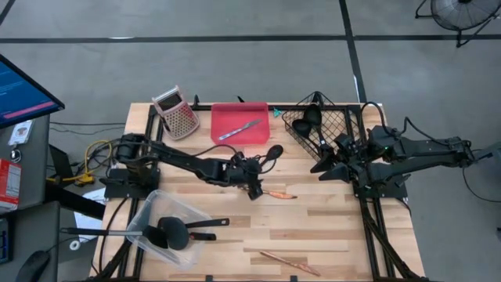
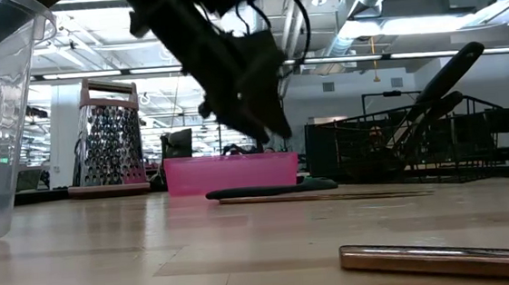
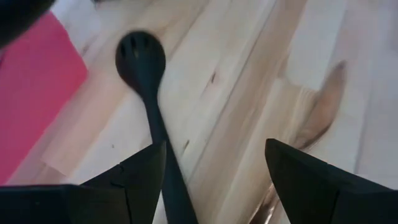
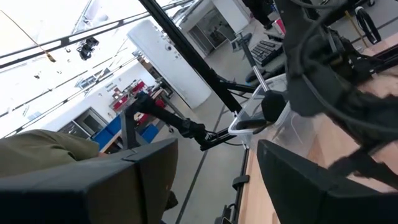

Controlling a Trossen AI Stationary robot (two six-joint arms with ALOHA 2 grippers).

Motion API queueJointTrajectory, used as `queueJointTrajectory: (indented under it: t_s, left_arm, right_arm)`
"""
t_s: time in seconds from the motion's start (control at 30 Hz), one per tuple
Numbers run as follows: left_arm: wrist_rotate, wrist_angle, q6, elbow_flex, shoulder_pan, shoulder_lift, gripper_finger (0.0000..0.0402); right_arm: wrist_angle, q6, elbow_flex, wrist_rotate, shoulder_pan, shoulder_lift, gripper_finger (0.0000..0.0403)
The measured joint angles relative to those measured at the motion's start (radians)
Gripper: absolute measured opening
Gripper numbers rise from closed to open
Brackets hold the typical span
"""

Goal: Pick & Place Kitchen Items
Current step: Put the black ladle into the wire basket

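The black slotted spoon (image 3: 144, 68) lies flat on the wooden table (image 1: 329, 227) near the middle, its round head close to the red tray (image 1: 235, 133) and its handle running back under the left gripper (image 1: 254, 186). A copper-handled utensil (image 1: 280, 194) lies just beside that gripper on the far side from the tray.

Judging by the left wrist view, the step in hand is the pick of this spoon. The handle passes close along one finger (image 3: 134, 180) and not down the middle of the gap, so the gripper would do well to shift sideways until the handle sits centred, then go down low enough to catch a thin handle lying flush on the wood. The copper piece is near enough to get nudged or caught too; it should stay outside the gap.

The left gripper's fingers are spread wide, holding nothing; whether the near finger brushes the handle is hard to tell from this angle.

Other kitchen items are already sorted: black utensils in the clear plastic container (image 1: 160, 227) at the near left, more in the black wire basket (image 1: 329, 125) at the far right, a silver piece on the red tray. Another copper piece (image 1: 288, 261) lies near the front edge.

The right gripper (image 1: 338, 167) waits beside the wire basket, fingers apart with nothing between them.
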Motion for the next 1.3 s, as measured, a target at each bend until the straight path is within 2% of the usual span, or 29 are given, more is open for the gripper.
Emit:
queueJointTrajectory:
  t_s: [0.2,0.43,0.67,0.83,1.07,1.3]
  left_arm:
    - [0.039,0.017,-0.030,-0.008,0.036,0.072,0.0257]
    - [0.086,0.151,-0.081,-0.115,0.093,0.067,0.0257]
    - [0.091,0.266,-0.107,-0.229,0.057,0.056,0.0249]
    - [0.038,0.250,-0.100,-0.248,0.025,0.055,0.0192]
    - [0.049,0.184,-0.104,-0.249,0.042,0.052,0.0054]
    - [0.109,0.179,-0.120,-0.251,0.077,0.047,0.0047]
  right_arm:
    - [0.000,0.000,0.000,0.000,0.000,0.000,0.0221]
    - [0.000,0.005,0.000,0.000,0.000,0.000,0.0221]
    - [0.000,0.007,0.000,0.001,0.000,0.000,0.0221]
    - [0.000,0.001,0.000,0.003,0.000,0.000,0.0221]
    - [0.000,0.000,0.000,0.021,0.000,0.000,0.0221]
    - [0.000,0.005,0.000,0.022,0.000,0.000,0.0221]
